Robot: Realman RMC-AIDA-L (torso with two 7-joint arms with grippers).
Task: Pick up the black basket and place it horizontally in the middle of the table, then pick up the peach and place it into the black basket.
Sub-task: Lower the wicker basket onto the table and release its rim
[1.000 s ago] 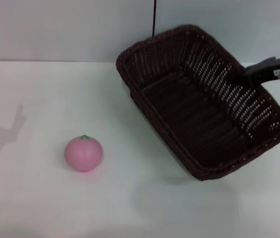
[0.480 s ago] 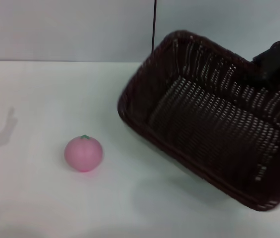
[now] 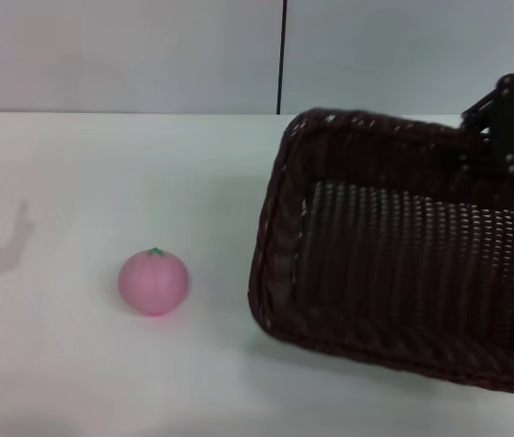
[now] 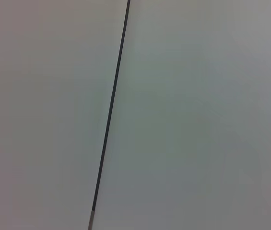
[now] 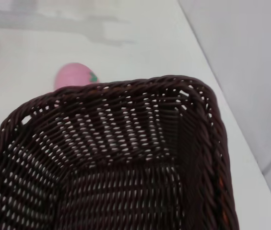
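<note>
Basket by the right gripper (image 3: 509, 123)
The black basket (image 3: 402, 246) sits tilted right of the peach (image 3: 153, 282) (well apart) on the table (image 3: 102, 173).

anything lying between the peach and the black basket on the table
Nothing: in the head view only bare white table separates the peach from the black basket, held at its far rim by the right pincer.

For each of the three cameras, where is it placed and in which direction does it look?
Head view: from the robot's head, forward and down at the table, the peach and the black basket; the right gripper shows at the basket's far rim.
Left wrist view: faces only a blank wall; no robot part shows.
Right wrist view: looks into the basket, with the peach beyond it; no fingers show.
Shared by head and right wrist: basket, peach.
</note>
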